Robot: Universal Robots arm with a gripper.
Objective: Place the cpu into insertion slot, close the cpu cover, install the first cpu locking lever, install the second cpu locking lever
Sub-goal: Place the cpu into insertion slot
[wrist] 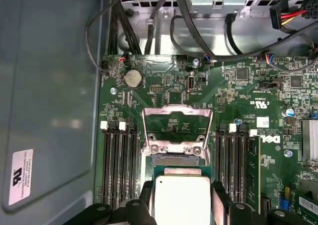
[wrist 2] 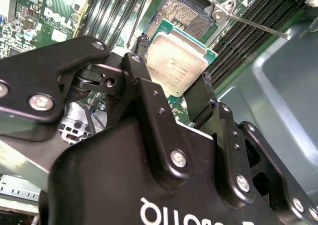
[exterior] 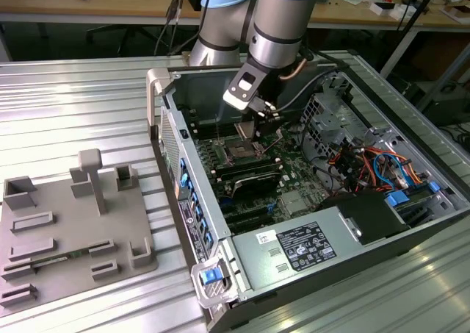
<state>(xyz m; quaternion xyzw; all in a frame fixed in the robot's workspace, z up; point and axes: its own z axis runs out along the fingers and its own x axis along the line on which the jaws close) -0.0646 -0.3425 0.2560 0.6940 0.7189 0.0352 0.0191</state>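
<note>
One tool (wrist: pixel 182 190) pinches one chip (wrist: pixel 182 205) between its two black fingers (wrist: pixel 145 195), which press on opposite edges. The chip is a flat square with a dull silvery top and a thin pale rim, held clear of the board and slightly tilted in the second wrist view (wrist 2: pixel 176 61). Just beyond the tool lies one socket (wrist: pixel 174 160), dark-centred and uncovered. At the socket's far edge, its one cover (wrist: pixel 177 111), a thin silver frame with a cut-out middle, stands swung up on its hinge. Two banks of long black memory slots (wrist: pixel 119 160) flank the socket, one on each side. In the exterior view the single arm (exterior: pixel 275 24) reaches steeply down from above into one open computer case (exterior: pixel 411 223), which lies on the ribbed metal desk (exterior: pixel 73 105).
</note>
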